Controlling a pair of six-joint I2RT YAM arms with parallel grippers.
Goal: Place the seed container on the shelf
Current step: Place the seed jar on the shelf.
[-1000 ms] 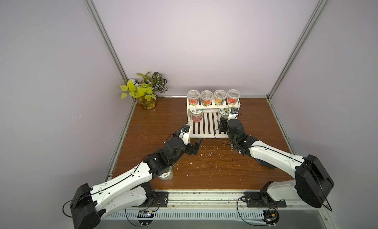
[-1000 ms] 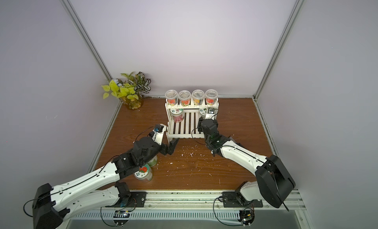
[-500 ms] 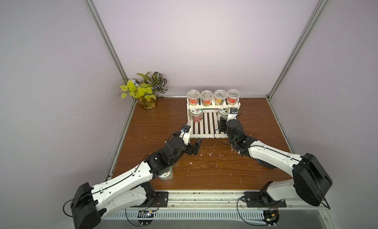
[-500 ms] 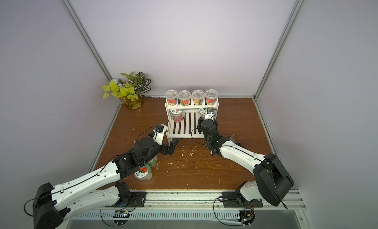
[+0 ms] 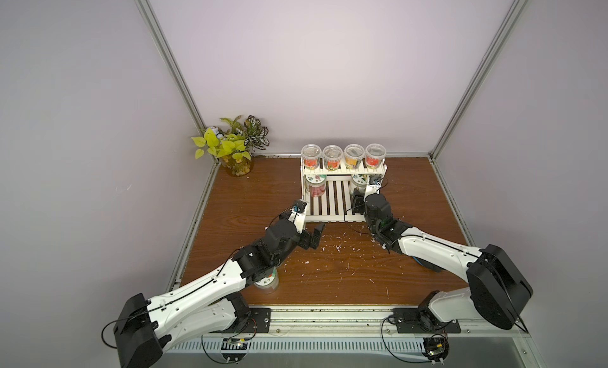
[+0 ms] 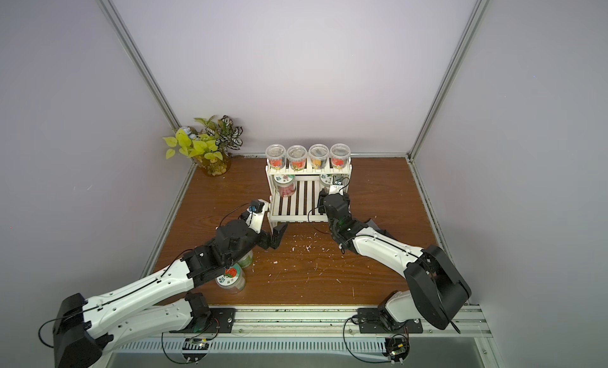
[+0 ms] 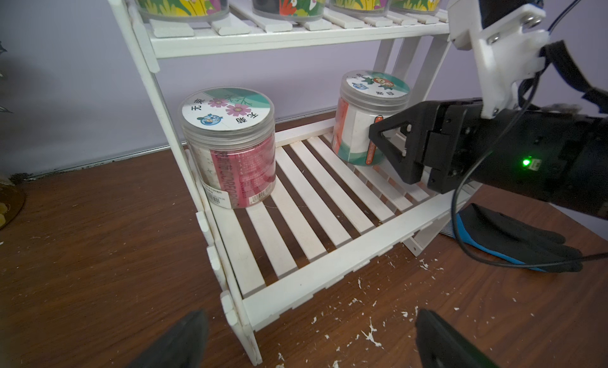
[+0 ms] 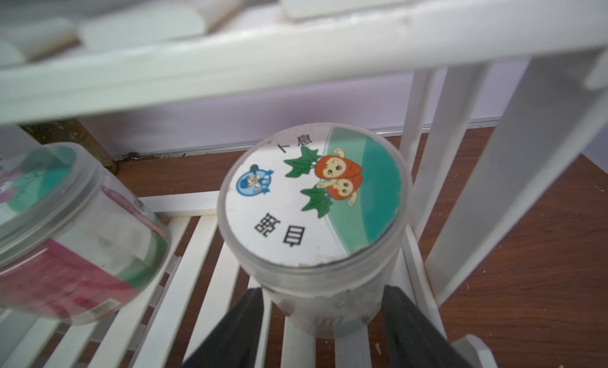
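My right jaws are clamped on the seed container (image 8: 312, 198), with one finger (image 8: 237, 320) against each side of its clear body below the lid. The container stands upright on the lower tier of the shelf (image 7: 329, 261), at the right end near the back, under the front edge of the upper tier. A pink-labelled jar (image 7: 230, 146) stands at the left end of that tier, well apart from it. Four small tubs (image 5: 343, 155) line the upper tier.

My left jaws are spread wide and hold nothing. They hang over the worktop (image 5: 411, 185) just in front of the shelf's left front leg. Two more jars (image 6: 232, 277) sit on the worktop under the left arm. White flecks (image 5: 329, 248) litter the wood in front of the shelf. A black and blue glove (image 7: 510, 241) lies beside its right side, and a potted plant (image 5: 230, 149) fills the far left corner.
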